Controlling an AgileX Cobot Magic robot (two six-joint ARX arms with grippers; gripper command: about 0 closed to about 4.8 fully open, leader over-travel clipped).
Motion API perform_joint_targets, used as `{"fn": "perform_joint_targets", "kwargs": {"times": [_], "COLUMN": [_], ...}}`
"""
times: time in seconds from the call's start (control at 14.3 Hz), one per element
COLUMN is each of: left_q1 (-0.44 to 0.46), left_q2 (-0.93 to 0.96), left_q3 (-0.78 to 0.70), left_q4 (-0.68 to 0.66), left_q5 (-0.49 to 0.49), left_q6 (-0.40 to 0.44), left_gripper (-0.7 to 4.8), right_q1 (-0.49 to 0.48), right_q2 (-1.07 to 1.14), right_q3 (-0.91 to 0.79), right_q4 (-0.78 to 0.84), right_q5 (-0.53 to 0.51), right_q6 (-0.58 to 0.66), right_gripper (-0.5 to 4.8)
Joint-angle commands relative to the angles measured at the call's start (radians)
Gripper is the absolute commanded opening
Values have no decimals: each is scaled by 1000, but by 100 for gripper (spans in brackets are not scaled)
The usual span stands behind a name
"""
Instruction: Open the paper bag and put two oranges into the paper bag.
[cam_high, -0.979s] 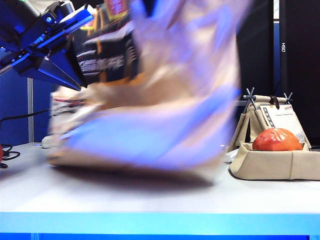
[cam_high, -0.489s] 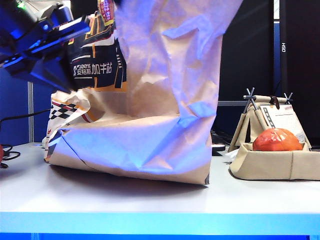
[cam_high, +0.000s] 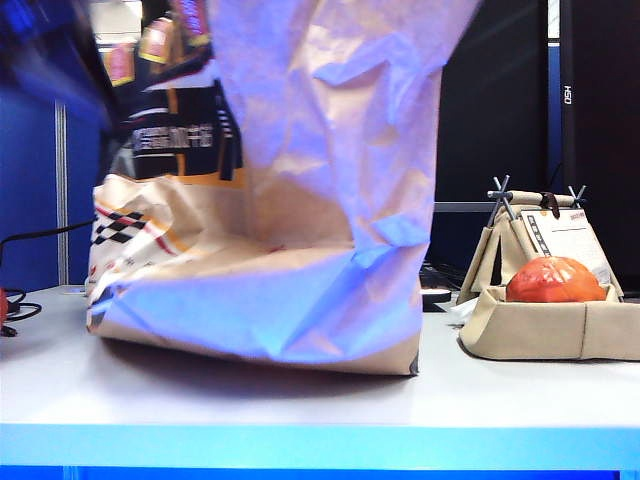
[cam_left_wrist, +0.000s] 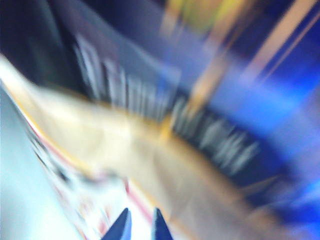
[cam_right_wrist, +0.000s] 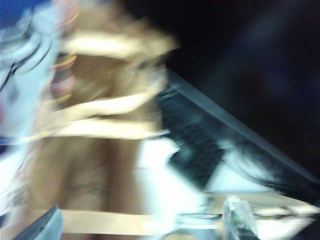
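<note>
Paper bag (cam_high: 300, 190) stands upright on the table (cam_high: 300, 410), filling the left and centre of the exterior frame; its top runs out of the upper edge, so the mouth is not visible and I cannot confirm how far it is opened. The printed black panel sits in the upper left, the plain tan side faces centre. The beige fabric tray (cam_high: 550, 330) rests at lower right, well apart from the bag, with one orange (cam_high: 555, 280) still in it; a sliver of a second orange is visible at the left edge of the exterior view. Judgement: the opening step looks under way or near done, and no fruit is seen going in yet, so both transfers appear to remain. Left gripper (cam_left_wrist: 139, 225): only the two fingertips show at the bottom edge of the blurred left wrist view, nearly together, close against the bag's printed side; whether paper is pinched between them cannot be told. Right gripper (cam_right_wrist: 142, 222): fingertips stand wide apart at the lower left and lower right of its blurred view, nothing between them, beside the tan paper.
</note>
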Motion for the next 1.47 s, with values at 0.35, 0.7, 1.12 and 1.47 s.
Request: {"fn": "perform_joint_targets", "kwargs": {"times": [0.35,0.7,1.12,1.47], "left_q1": [1,1,1,1], "left_q2": [-426,-516,-527,-528], "left_q3": [2,-6,-10,-10], "left_q4": [-185,-277,-436,-480], "left_q5": [-259,-282,-416,-415], "left_q6": [222,225,253,245], "left_gripper": [89,90,193,193], "right_q1": [-114,-502,-793,-798], "right_q2": [-162,-180,-179,-137], "right_q3": [6,-159,-915,-1089], "right_q4": [4,4,159,366], "right_q5": [151,-207,-552,-631], "right_q6": [2,2,17,17], "right_gripper": [410,410,410,410]}}
